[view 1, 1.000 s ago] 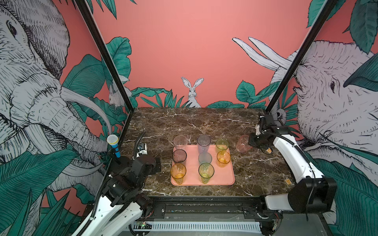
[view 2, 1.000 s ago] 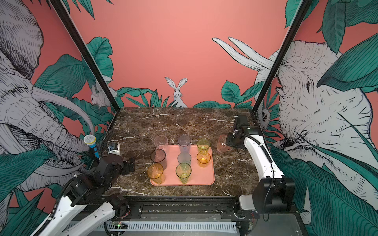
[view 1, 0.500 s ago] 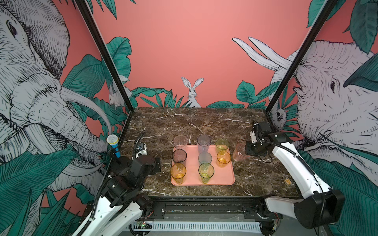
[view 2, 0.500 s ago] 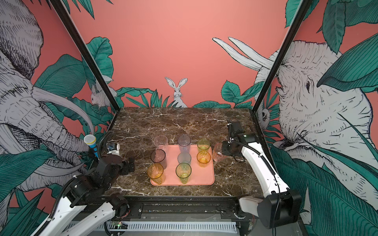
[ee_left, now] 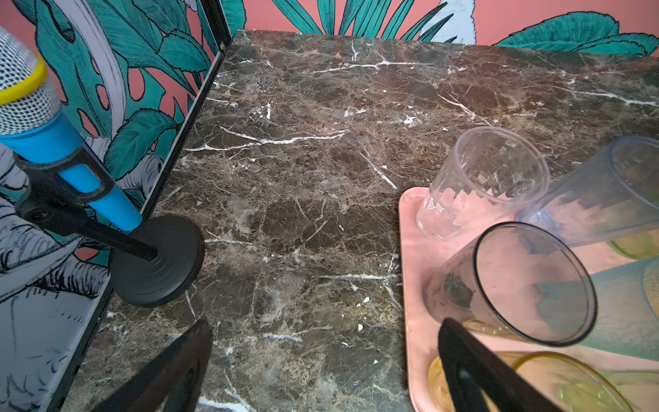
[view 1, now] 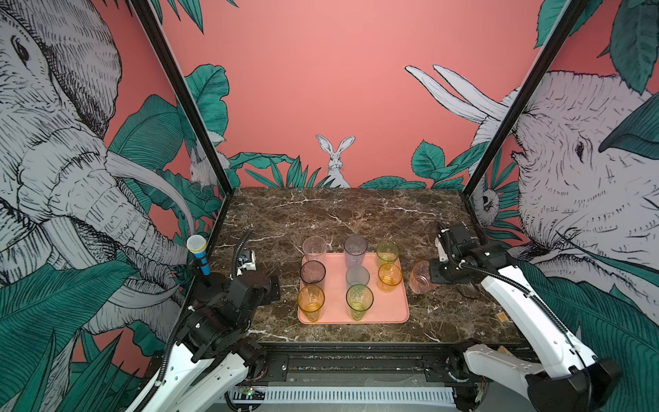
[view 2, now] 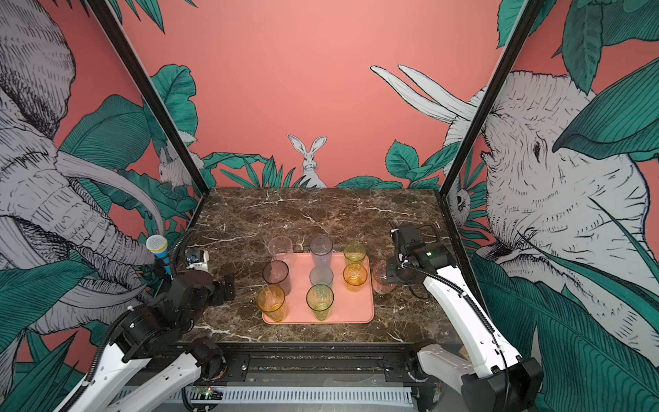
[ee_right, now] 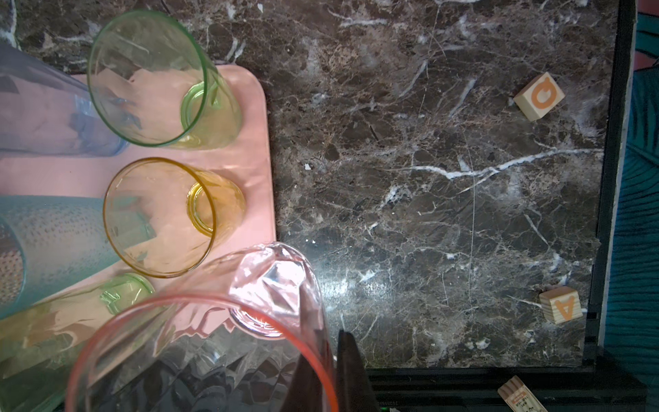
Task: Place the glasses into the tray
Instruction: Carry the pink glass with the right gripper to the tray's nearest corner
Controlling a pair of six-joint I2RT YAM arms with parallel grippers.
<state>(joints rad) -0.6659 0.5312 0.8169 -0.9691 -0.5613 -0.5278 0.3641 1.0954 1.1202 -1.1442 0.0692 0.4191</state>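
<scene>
On the marble surface (view 1: 356, 214), the salmon-pink tray (view 1: 388, 310) lies near the front edge, and eight glasses stand upright on it. In both top views the far row holds a clear glass (view 1: 314, 248), a grey-lilac glass (view 1: 355, 249) and a yellow-green glass (view 1: 387, 252). The middle row holds a smoky dark glass (view 1: 312, 274), a frosted grey-teal glass (view 1: 357, 276) and a short amber glass (view 1: 389, 276). Nearest the front stand a taller amber glass (view 1: 311, 302) and a second yellow-green glass (view 1: 359, 301), while the tray's front right corner is bare.

The ninth, a pink glass (view 1: 420, 277), is just off the tray's right edge, over the bare marble. The right gripper (view 1: 433, 276) is clamped on its rim; in the right wrist view one dark finger (ee_right: 351, 374) lies outside the pink wall and the other inside it, with the glass's faceted base (ee_right: 274, 285) pointing away from the camera. Whether the base touches the surface cannot be told.

The left gripper (view 1: 272, 290) hovers high beside the tray's left side, its jaws spread wide and holding nothing; the left wrist view shows its two fingers (ee_left: 171, 371) well apart over the marble.

A blue microphone (view 1: 199, 253) on a black stand is at the left edge of the surface. Two small wooden letter blocks (ee_right: 540, 96) lie near the right edge.
</scene>
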